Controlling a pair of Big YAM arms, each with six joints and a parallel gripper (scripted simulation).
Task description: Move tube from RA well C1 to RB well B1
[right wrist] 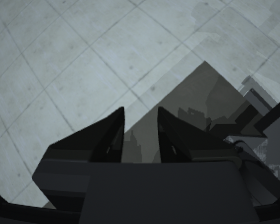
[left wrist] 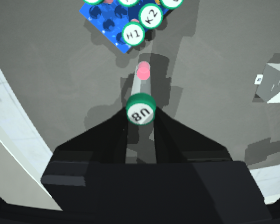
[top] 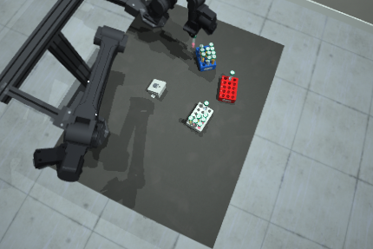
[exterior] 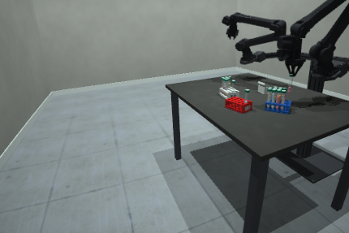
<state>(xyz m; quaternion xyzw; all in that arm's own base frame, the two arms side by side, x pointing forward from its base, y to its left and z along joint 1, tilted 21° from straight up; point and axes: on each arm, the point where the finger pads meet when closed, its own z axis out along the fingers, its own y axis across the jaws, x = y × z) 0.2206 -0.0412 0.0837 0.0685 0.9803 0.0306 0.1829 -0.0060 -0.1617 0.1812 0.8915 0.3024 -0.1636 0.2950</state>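
My left gripper (top: 192,34) (exterior: 292,72) (left wrist: 140,113) is shut on a green-capped tube (top: 193,42) (exterior: 290,83) (left wrist: 141,114) with a pink tip; its cap reads about U8. The tube hangs above the table, beside the blue rack RA (top: 208,68) (exterior: 277,110) (left wrist: 100,22), which holds several green-capped tubes. The white rack RB (top: 211,111) (exterior: 231,95) stands farther off with several tubes toward one end. My right gripper (exterior: 232,36) (right wrist: 141,113) is partly open and empty, high near the table's other end. Most well labels are too small to read.
A red rack (top: 228,101) (exterior: 239,105) with one tube (top: 232,73) (exterior: 247,95) stands between and beyond the blue and white racks. A pale button box (top: 157,87) (exterior: 261,88) (left wrist: 272,85) stands nearer the arm bases. The lamp's state is unclear.
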